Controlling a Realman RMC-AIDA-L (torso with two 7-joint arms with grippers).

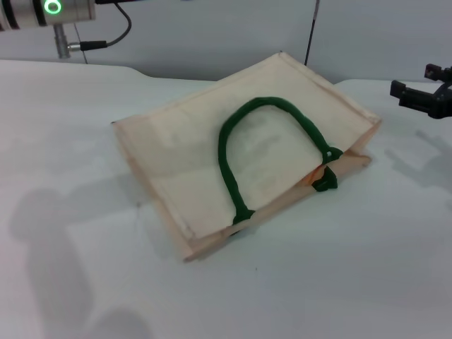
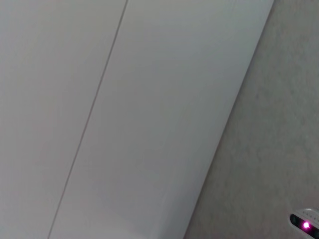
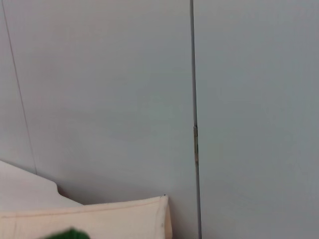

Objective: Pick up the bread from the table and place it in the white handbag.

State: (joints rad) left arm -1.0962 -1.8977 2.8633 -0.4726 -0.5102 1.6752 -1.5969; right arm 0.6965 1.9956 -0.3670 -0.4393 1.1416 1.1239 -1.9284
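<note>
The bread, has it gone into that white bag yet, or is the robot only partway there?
It looks nearly done. No loaf lies on the table, and an orange-tan bit, probably the bread, peeks from the mouth of the white handbag beside its green handle. Nothing is in hand: the right gripper hangs off to the bag's right. The left arm is still moving at the far left corner. Little seems left but pulling away.

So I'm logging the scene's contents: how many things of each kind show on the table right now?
Bag: 1, lying flat on the table
Green rope handle: 1 showing
Bread: 1, only an orange bit showing at the bag's mouth
Right gripper: 1, at the far right edge
Left gripper: 0 in view
Total: 4
</note>
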